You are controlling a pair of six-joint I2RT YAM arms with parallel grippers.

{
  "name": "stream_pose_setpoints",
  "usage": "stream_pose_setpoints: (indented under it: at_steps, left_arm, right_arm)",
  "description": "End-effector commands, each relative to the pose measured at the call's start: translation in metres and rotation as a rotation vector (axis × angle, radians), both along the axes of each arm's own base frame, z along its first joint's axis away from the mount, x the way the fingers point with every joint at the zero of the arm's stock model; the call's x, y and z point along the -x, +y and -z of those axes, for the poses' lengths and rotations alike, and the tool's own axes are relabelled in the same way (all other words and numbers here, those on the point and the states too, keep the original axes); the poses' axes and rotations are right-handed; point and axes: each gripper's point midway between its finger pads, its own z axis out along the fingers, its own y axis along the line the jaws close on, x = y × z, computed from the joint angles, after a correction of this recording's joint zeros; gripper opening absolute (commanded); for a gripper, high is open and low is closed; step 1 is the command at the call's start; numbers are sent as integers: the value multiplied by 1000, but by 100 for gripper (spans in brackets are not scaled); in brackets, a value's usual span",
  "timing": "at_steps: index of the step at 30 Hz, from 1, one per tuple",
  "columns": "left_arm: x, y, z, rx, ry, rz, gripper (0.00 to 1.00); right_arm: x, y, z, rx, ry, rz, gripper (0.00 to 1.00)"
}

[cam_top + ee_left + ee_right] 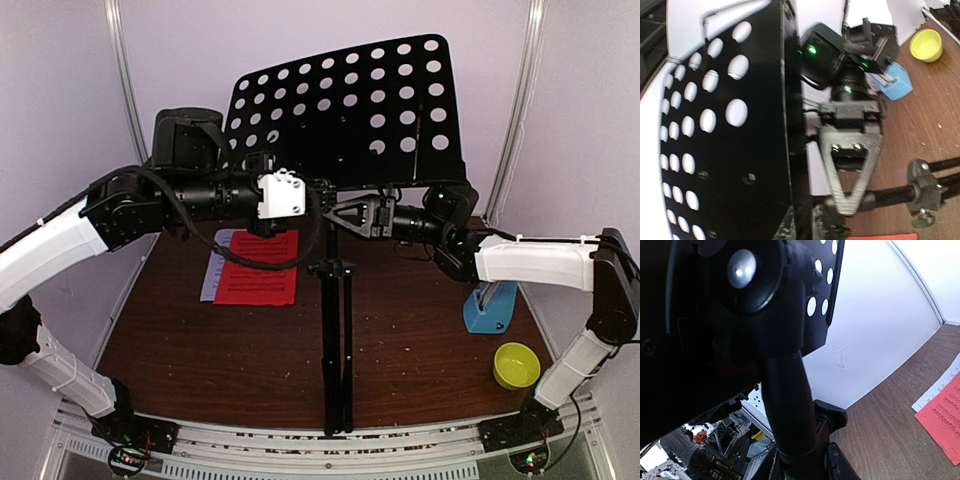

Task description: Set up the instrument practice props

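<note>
The black perforated music stand stands upright mid-table on its pole. My left gripper is shut on the lower edge of the stand's desk; the thin black edge runs between its fingers. My right gripper comes from the right and is shut round the pole just under the desk, a finger on each side. A red music sheet lies flat on a white one behind the stand on the left. The blue metronome stands at the right, partly hidden by my right arm.
A small yellow bowl sits near the front right corner. The stand's folded legs reach down to the table's near edge. White walls close the table at the back and both sides.
</note>
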Motion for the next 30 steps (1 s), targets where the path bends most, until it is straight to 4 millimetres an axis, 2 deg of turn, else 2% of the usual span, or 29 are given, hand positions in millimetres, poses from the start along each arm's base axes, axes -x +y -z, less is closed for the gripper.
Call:
stream_pose_setpoints:
  at_steps: [1, 3, 4, 10, 17, 19, 23, 26, 30]
  left_arm:
    - [12, 19, -106, 279, -270, -5, 25]
    - [8, 22, -108, 296, -256, -35, 42]
    - [6, 25, -110, 309, -246, -55, 47]
    - [-1, 40, -116, 400, -184, -137, 54]
    - [-5, 57, -102, 496, -67, -200, 60]
    - [-7, 59, -91, 506, -10, -221, 60]
    - [-19, 65, -55, 534, 148, -307, 60]
    - [-22, 62, -25, 545, 255, -328, 60]
    - [-27, 52, 15, 553, 368, -354, 60]
  right_arm:
    - [2, -18, -39, -88, -73, 37, 0]
    - [-4, -28, -53, -104, -114, 87, 0]
    - [-6, -33, -63, -117, -140, 111, 0]
    - [-5, -57, -124, -214, -282, 187, 0]
    - [-12, -85, -168, -311, -391, 327, 0]
    - [-11, -92, -178, -348, -417, 361, 0]
    - [-9, -107, -197, -434, -468, 429, 0]
    - [-12, -118, -205, -489, -484, 496, 0]
    - [-15, -123, -211, -522, -500, 557, 0]
